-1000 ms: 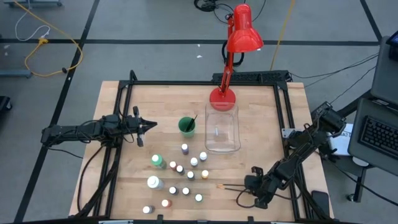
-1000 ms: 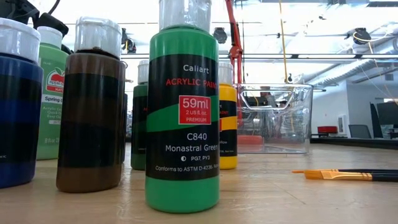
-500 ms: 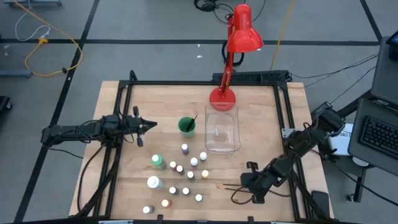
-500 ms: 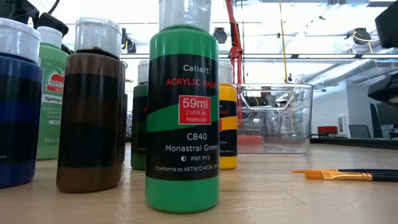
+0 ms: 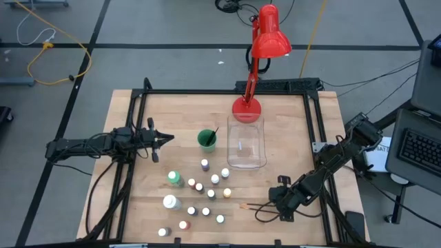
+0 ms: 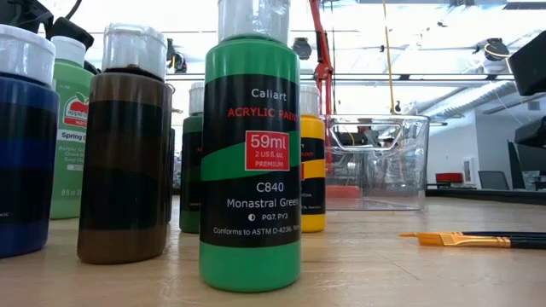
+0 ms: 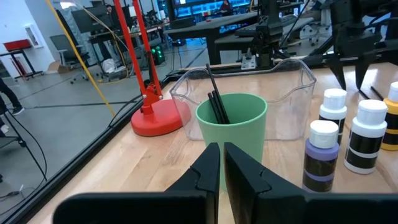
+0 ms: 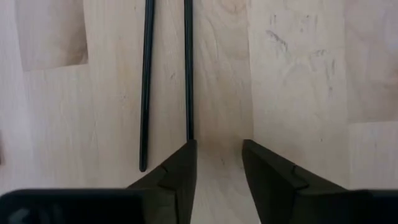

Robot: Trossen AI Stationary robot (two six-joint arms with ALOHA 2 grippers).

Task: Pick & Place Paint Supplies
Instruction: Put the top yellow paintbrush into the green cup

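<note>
The wooden table (image 5: 289, 131) carried one red lamp (image 5: 270, 34), one clear bin (image 5: 247, 143) and one green cup (image 5: 207, 140). Beside these stood the paint bottles (image 5: 200, 193), about a dozen white-capped ones in a loose cluster near the front left, two of them larger; the overhead view made them too small to count surely. The low view showed only six or so, its front green bottle (image 6: 252, 162) cut off at the cap. Two brushes (image 5: 258, 207) lay side by side on the wood at the front right, seen in the right wrist view as two dark handles (image 8: 168, 68), tips out of frame. Dark handles also stood in the cup, plainest in the left wrist view. The right gripper (image 8: 217, 165) hung over the brush ends, fingers apart, one finger's tip at one handle's end, gripping nothing. The left gripper (image 7: 219, 165) hovered left of the cup, fingers together and empty.
</note>
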